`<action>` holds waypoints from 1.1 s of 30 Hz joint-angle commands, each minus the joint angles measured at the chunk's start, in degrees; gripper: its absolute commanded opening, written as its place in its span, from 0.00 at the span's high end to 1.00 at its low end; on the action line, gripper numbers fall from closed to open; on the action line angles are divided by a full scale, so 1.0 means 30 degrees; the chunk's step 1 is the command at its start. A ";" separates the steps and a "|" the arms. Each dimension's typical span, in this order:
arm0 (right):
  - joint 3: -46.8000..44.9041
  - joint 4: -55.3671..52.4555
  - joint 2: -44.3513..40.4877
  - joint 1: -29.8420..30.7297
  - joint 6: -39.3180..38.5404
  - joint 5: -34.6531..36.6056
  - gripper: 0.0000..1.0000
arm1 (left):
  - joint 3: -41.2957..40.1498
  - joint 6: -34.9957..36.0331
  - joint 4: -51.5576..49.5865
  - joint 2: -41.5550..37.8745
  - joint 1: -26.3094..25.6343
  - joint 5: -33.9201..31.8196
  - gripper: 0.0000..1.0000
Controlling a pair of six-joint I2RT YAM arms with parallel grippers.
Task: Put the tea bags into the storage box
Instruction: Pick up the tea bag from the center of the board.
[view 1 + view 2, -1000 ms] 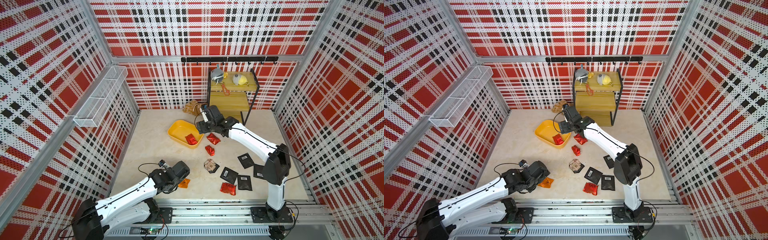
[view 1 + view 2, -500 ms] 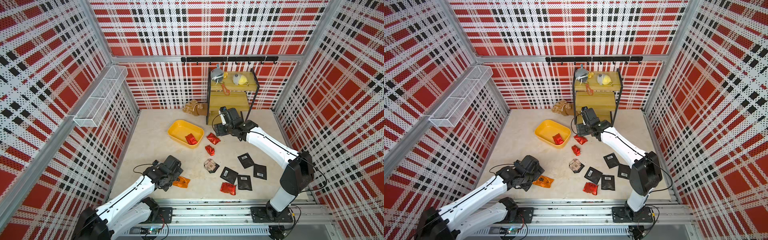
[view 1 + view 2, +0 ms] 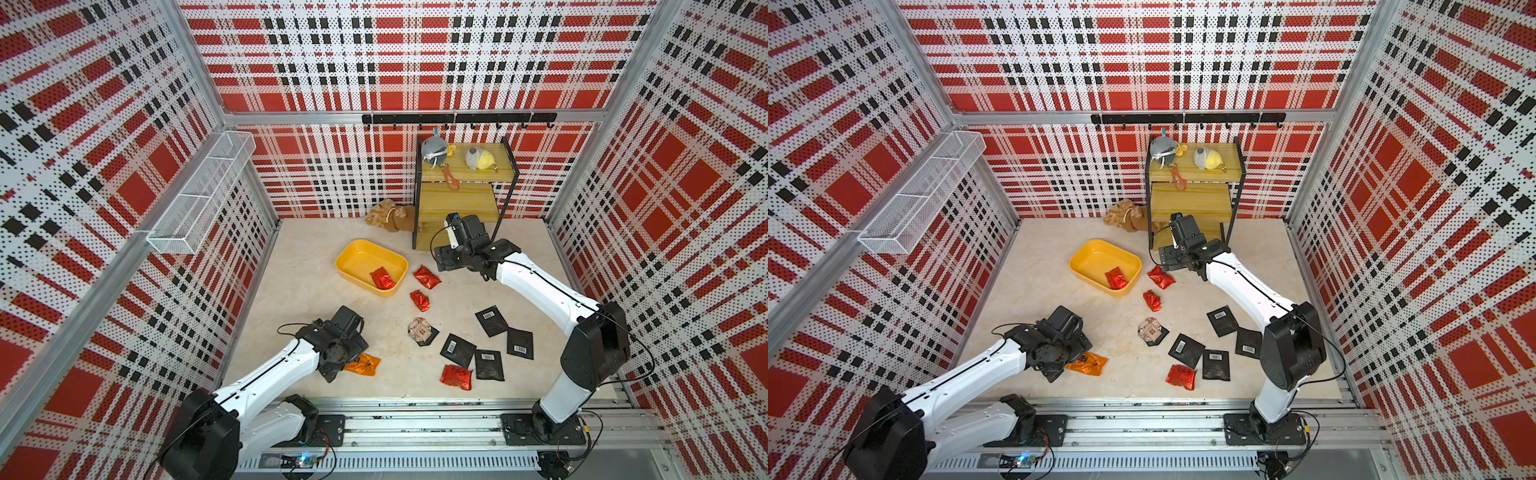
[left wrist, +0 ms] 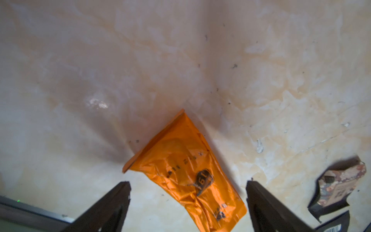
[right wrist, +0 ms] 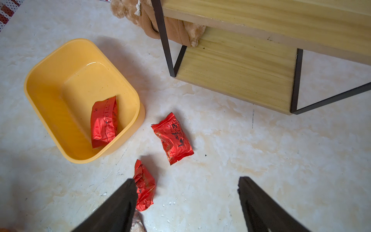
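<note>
The right fingers [image 5: 116,209], wide and empty, are withdrawing from the shallow yellow plastic tub [image 3: 361,259]. The crinkly orange foil tea bag [image 4: 186,176] is lying on the counter [image 4: 180,60] partly between the nearer left fingers [image 4: 108,206], also wide, its axis slanting.

Wooden shelf [image 3: 457,201], grey plush [image 3: 433,146], yellow plush [image 3: 478,158], wire basket [image 3: 203,191]
</note>
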 commanded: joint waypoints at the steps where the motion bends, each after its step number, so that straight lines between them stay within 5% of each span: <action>1: -0.0332 0.0183 -0.0667 -0.0163 -0.0157 -0.0246 0.15 | -0.0365 -0.0158 0.1071 0.0066 0.0135 -0.0024 0.04; 16: -0.1190 0.0037 -0.1223 -0.0332 -0.0307 -0.0106 0.15 | -0.0621 0.1276 0.2060 0.2476 0.0228 0.0299 0.06; 33: -0.1352 -0.0190 -0.1507 -0.0454 -0.0600 0.0329 0.16 | -0.0797 0.1362 0.2239 0.2057 0.0067 -0.0053 0.42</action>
